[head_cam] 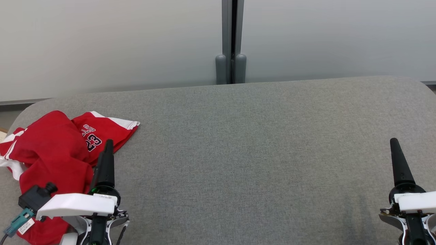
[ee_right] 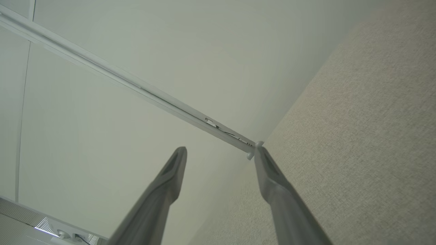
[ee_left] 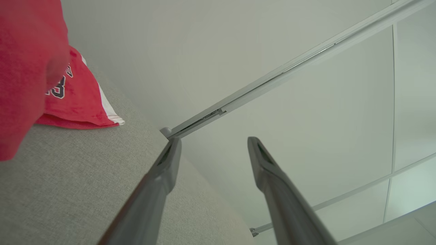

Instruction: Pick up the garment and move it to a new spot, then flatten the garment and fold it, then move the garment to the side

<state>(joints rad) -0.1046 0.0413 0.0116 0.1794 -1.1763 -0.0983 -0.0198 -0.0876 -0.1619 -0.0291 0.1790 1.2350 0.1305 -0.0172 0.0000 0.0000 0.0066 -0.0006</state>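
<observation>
the grey bench carries the red garment crumpled along its left edge, not yet lifted, so i judge the pick-up is the step in hand. the left tool, fingers spread and empty, hangs just beside the heap; next it must turn into the cloth and close on a fold. the right tool, also spread and empty, is near the right edge. the head view gives the whole heap; the wrist views give each finger gap.

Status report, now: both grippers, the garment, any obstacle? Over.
Left gripper open, right gripper open, both empty. Red garment crumpled at grey table's left end, beside left gripper. No obstacle seen.
</observation>
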